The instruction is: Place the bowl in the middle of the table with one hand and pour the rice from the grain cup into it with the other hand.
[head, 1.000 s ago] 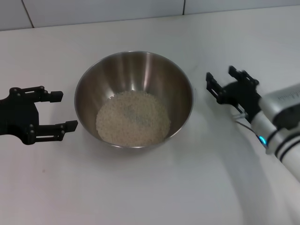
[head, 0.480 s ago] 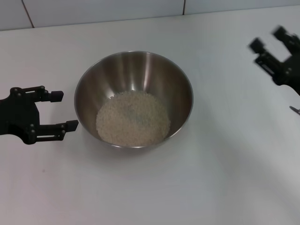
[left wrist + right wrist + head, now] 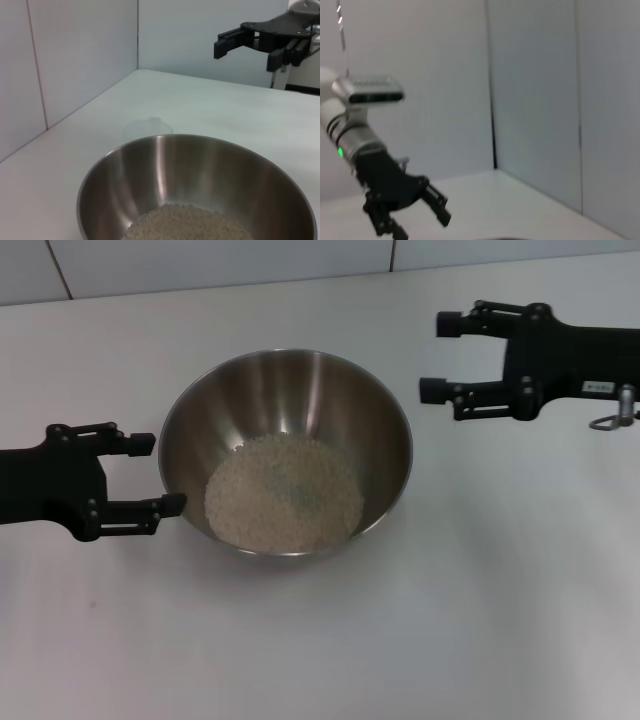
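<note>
The bowl [image 3: 286, 452] sits in the middle of the table [image 3: 420, 640] with the rice [image 3: 284, 491] heaped in its bottom. My left gripper [image 3: 148, 473] is at its left rim, fingers spread wide, holding nothing. My right gripper [image 3: 437, 357] hangs above the table beyond its right rim, fingers wide and empty.

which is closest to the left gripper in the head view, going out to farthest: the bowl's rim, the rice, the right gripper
From the left gripper, at the table's left side:
1. The bowl: its near rim sits right at the open fingertips.
2. The rice: heaped in the bowl's bottom, further in.
3. The right gripper: open, beyond the bowl's far side, toward the back right.
</note>
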`<state>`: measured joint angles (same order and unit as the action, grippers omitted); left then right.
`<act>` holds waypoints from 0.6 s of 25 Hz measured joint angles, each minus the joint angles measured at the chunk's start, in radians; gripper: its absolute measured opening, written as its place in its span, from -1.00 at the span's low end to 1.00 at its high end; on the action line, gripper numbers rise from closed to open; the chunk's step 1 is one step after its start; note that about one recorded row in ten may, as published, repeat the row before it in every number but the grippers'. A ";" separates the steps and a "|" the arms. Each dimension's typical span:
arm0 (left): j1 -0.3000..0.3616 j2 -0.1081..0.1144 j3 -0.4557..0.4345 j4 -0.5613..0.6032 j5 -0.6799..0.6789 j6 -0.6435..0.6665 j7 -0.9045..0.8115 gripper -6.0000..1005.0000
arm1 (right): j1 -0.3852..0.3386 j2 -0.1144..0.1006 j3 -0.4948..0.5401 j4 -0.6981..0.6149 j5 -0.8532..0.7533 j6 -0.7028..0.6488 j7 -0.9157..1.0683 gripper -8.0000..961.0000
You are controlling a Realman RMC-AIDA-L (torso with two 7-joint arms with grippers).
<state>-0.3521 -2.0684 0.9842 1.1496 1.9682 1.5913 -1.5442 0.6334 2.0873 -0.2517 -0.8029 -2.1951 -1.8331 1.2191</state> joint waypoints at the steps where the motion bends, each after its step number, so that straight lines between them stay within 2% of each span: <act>1: -0.002 -0.001 0.014 -0.002 0.001 -0.009 -0.005 0.58 | 0.000 0.003 -0.089 -0.033 0.021 0.028 0.032 0.74; 2: -0.002 -0.001 0.014 -0.002 0.001 -0.009 -0.005 0.58 | 0.000 0.003 -0.089 -0.033 0.021 0.028 0.032 0.74; 7: -0.005 -0.001 0.032 0.000 0.000 -0.020 -0.020 0.58 | -0.019 0.004 -0.282 -0.079 0.073 0.108 0.095 0.74; 11: -0.007 -0.001 0.038 0.006 -0.001 -0.021 -0.037 0.58 | -0.051 0.003 -0.389 -0.097 0.148 0.152 0.107 0.74; 15: -0.006 -0.001 0.039 0.006 0.000 -0.021 -0.037 0.58 | -0.067 0.002 -0.422 -0.114 0.164 0.171 0.113 0.74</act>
<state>-0.3584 -2.0693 1.0230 1.1558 1.9679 1.5701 -1.5811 0.5667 2.0896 -0.6738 -0.9164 -2.0307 -1.6624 1.3322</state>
